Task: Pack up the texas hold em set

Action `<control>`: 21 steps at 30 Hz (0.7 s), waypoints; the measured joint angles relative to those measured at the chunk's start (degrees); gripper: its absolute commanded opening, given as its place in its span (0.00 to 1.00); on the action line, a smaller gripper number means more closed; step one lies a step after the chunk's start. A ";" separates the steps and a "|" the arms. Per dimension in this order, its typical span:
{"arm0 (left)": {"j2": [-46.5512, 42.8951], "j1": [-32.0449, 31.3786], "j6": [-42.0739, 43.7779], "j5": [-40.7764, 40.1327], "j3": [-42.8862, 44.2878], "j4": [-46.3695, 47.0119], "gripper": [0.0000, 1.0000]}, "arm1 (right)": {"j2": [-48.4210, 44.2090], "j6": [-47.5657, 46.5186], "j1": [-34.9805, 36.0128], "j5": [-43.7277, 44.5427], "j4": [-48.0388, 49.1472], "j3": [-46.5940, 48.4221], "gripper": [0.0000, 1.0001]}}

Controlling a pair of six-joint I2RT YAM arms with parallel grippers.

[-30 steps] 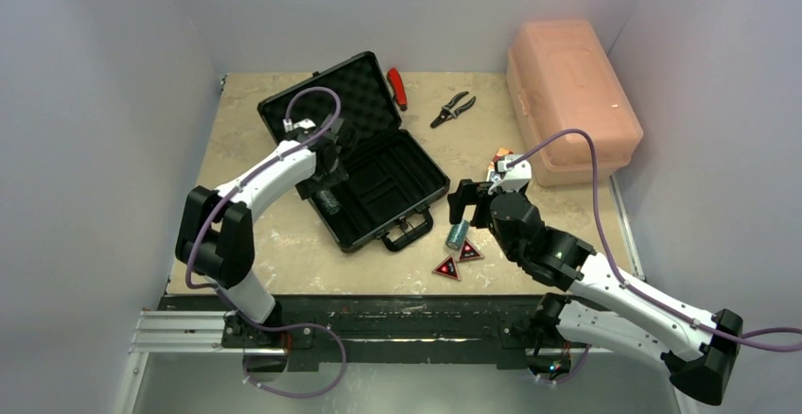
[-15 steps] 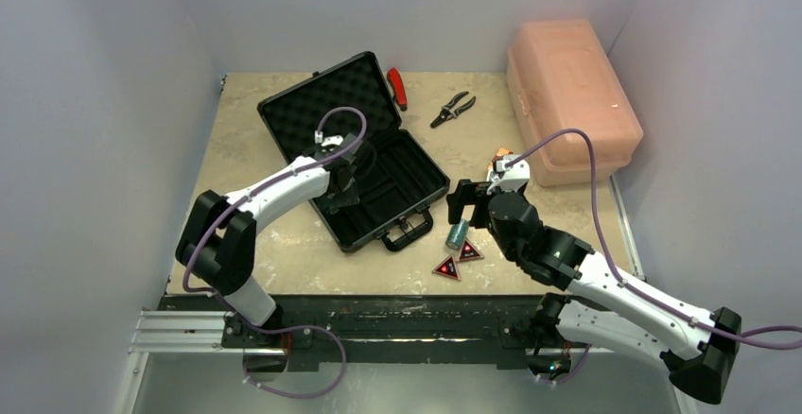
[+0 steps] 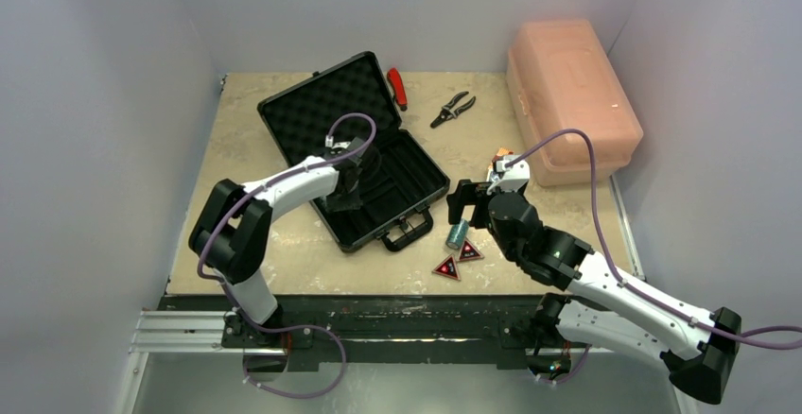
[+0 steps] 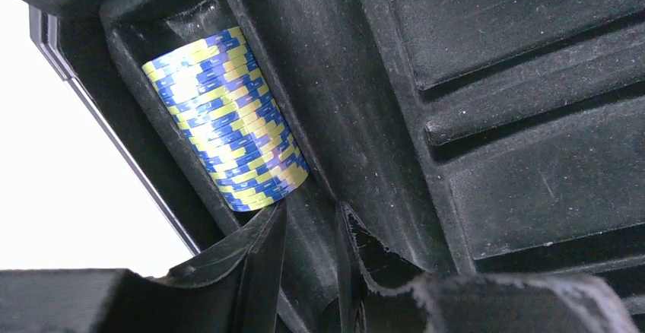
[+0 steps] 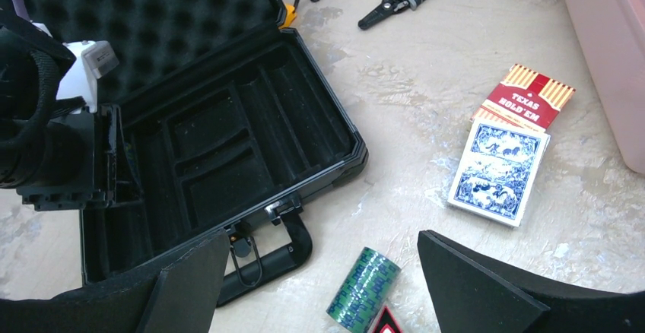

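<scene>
The black briefcase point(image 3: 402, 168) lies open, its foam lid point(image 3: 322, 102) tilted back. My left gripper point(image 3: 352, 180) is down inside the tray; its jaws point(image 4: 310, 207) stand a narrow gap apart with nothing between them. Just past the fingertips, a blue-and-yellow chip roll point(image 4: 224, 116) lies in the slot along the case's edge. My right gripper point(image 3: 470, 201) hovers wide open point(image 5: 319, 236) over a teal chip roll point(image 5: 363, 287) lying beside the case handle. Two red-black triangles point(image 3: 446, 267) point(image 3: 470, 250) lie next to it. A blue card deck point(image 5: 498, 172) and a red one point(image 5: 525, 97) lie to the right.
A large pink plastic box point(image 3: 570, 93) stands at the back right against the wall. Pliers point(image 3: 454, 109) and a red-handled tool point(image 3: 397, 86) lie behind the case. Walls close in on three sides.
My left arm has swung right, further over the case tray, and its jaws have narrowed. The chip roll stays in its slot. The right arm has not moved.
</scene>
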 measured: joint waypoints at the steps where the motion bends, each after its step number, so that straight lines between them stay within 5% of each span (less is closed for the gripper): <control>1: 0.15 -0.07 0.28 -0.22 0.28 -0.09 0.29 | 0.00 0.00 0.00 0.00 0.00 0.00 0.99; 12: 1.77 -0.15 1.11 -1.46 1.84 -0.96 0.32 | 0.55 -0.07 0.00 0.00 0.00 0.00 0.99; 18: 1.46 0.09 3.10 -1.81 1.73 -0.85 0.43 | 1.29 -0.15 0.00 0.09 -0.07 0.00 0.99; 21: 0.15 0.31 4.61 -1.86 0.83 0.20 0.56 | 1.31 -0.13 0.00 0.11 -0.13 0.00 0.99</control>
